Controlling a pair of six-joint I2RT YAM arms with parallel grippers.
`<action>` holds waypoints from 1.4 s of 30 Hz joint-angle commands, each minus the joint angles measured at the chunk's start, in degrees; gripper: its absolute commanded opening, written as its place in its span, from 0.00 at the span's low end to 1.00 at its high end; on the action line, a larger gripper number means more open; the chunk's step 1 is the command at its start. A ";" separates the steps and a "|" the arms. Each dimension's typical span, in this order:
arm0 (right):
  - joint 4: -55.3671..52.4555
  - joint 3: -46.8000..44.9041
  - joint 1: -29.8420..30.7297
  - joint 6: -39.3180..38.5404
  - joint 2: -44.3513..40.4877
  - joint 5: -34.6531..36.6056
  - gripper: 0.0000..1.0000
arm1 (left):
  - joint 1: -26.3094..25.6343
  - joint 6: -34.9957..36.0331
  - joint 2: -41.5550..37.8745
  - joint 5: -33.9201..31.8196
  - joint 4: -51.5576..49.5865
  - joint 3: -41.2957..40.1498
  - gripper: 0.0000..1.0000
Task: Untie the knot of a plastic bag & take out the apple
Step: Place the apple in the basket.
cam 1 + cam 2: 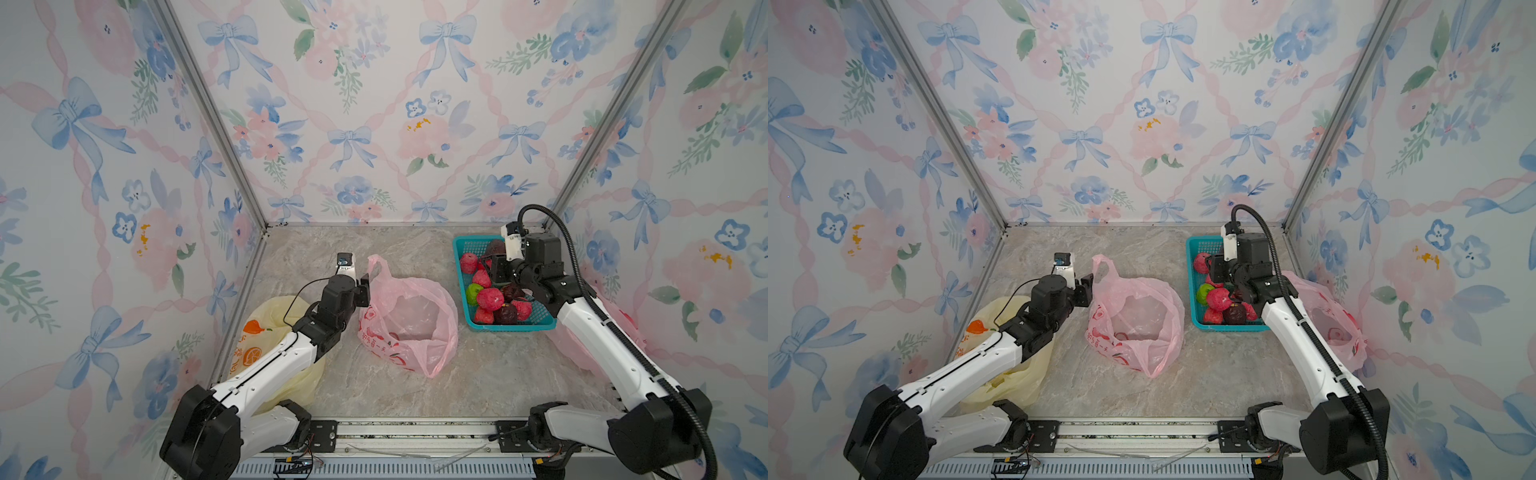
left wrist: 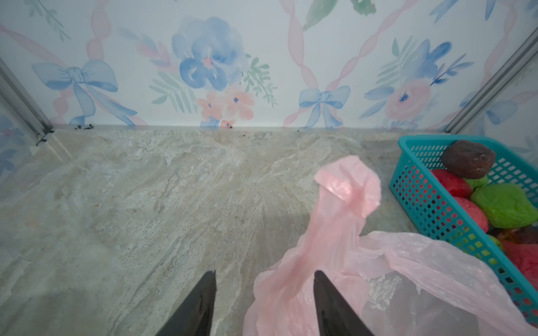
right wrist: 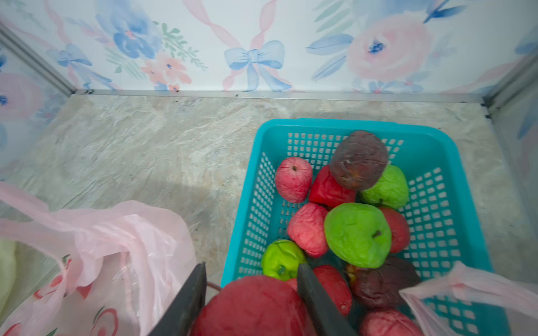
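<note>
- The table (image 1: 374, 399), a marbled grey slab, carried everything, with two arms reaching in from the near edge.
- The pink bag (image 1: 409, 320) lay mid-table with its mouth gaping and no knot visible; it looked empty in both top views. Judged thin, limp and slippery, it would likely crumple under any grip, so the upright handle loop (image 2: 348, 186) seemed the best place to take hold.
- Red printing on the bag's side showed fruit drawings and characters too small to read.
- A yellow bag (image 1: 266, 353) sat under the left arm, printed with an orange slice and orange lettering that could not be made out.
- Another pink bag (image 1: 1337, 328) lay behind the right arm.
- The teal basket (image 3: 431, 136) stood at the far right, just beside the open bag, heaped with red, green and dark fruit.
- The left gripper (image 2: 265, 293) had its jaws spread; the bag's film lay between them, and nothing was pinched.
- The right gripper (image 3: 250, 291) was clamped on the red apple (image 3: 253, 308), held over the basket's near edge. The apple looked wrinkled and light, probably a soft dummy that would dent; a hold across its widest part seemed soundest.
</note>
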 commanded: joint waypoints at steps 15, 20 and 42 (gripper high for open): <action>-8.75 -1.33 -6.84 -0.98 13.03 17.51 0.48 | 5.18 -1.69 -14.96 -5.23 -13.72 2.18 0.73; -8.35 -1.35 -7.11 -0.89 15.49 16.91 0.51 | 5.29 -1.95 -16.23 -6.15 -12.79 -0.23 0.77; -3.02 -0.26 -13.27 2.24 13.90 6.48 0.85 | 5.89 -2.83 -13.37 -5.46 -11.64 -0.53 0.77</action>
